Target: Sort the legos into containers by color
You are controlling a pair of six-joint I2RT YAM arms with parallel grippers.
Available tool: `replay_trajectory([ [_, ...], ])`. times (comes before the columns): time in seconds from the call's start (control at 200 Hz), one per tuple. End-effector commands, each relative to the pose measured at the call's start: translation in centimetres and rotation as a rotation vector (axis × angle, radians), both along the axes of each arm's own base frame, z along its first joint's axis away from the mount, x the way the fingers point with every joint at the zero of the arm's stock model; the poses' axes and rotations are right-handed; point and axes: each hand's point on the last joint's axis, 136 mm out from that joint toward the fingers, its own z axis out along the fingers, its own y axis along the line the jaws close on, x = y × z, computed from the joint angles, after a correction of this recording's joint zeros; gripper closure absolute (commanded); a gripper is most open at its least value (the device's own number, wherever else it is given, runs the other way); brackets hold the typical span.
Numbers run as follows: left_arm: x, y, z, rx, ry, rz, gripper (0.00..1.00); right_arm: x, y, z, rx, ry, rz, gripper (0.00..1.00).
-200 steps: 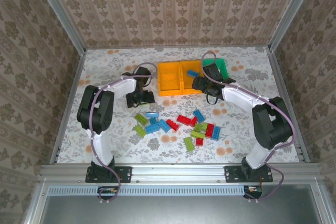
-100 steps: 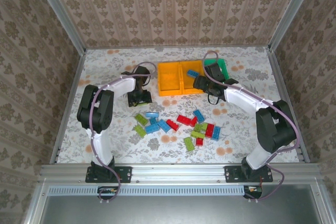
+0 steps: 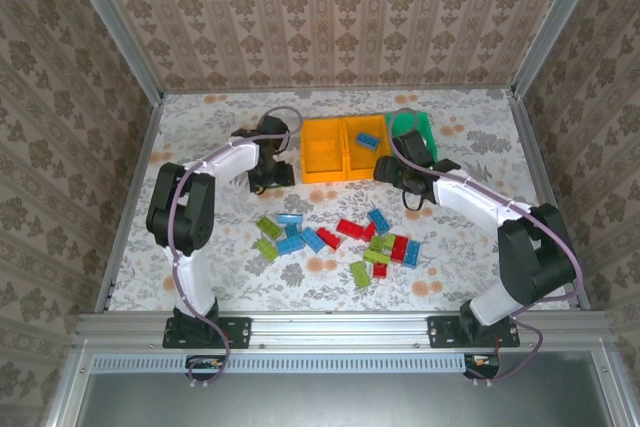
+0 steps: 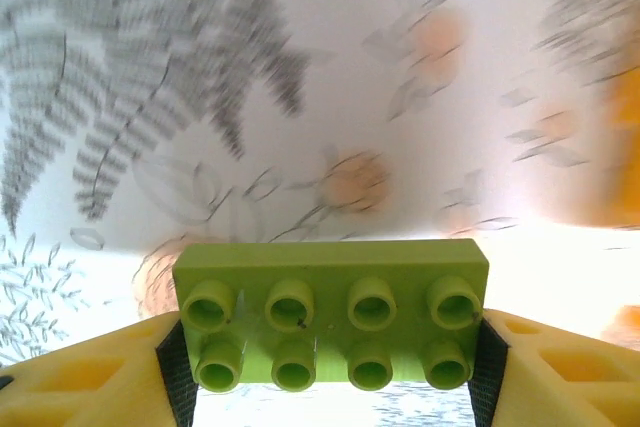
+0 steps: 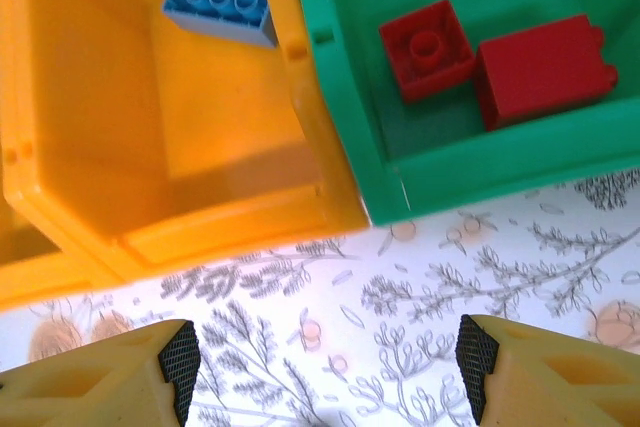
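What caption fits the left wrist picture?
Left gripper clamps a lime green studded plastic brick over the floral tabletop.

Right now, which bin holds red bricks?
The green bin at the row's right end: two red bricks lie inside. The orange bin beside it holds a blue brick.

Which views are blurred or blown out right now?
Left wrist: the lime brick in the left gripper is sharp, the tablecloth behind it smeared and washed out at right. Right wrist: crisp on the green bin and blue brick. Top external: even light, sharp, no glare.
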Motion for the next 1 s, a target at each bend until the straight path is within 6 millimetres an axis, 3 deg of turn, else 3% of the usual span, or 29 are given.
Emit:
replay_trajectory([
  [0.0, 1.8, -3.0, 5.9, -0.064, -0.157, -0.098, 0.32, -2.6, 0.1, -0.3, -0.037, 0.03, 0.075, 0.28],
  [0.215, 3.1, -8.1, 9.2, -0.173, -0.265, -0.25, 0.31, -7.0, 3.1, 0.6, -0.1, -0.017, 0.373, 0.29],
  [0.46, 4.6, -13.2, 8.8, -0.282, -0.264, -0.345, 0.31, -12.3, 5.3, 0.7, -0.129, 0.035, 0.592, 0.32],
  [0.71, 6.8, -15.6, 8.2, -0.346, -0.271, -0.365, 0.31, -15.8, 5.5, -0.6, -0.187, 0.135, 0.633, 0.33],
  [0.995, 7.4, -15.5, 6.5, -0.374, -0.215, -0.3, 0.28, -17.4, 5.1, -2.4, -0.266, 0.23, 0.617, 0.33],
])
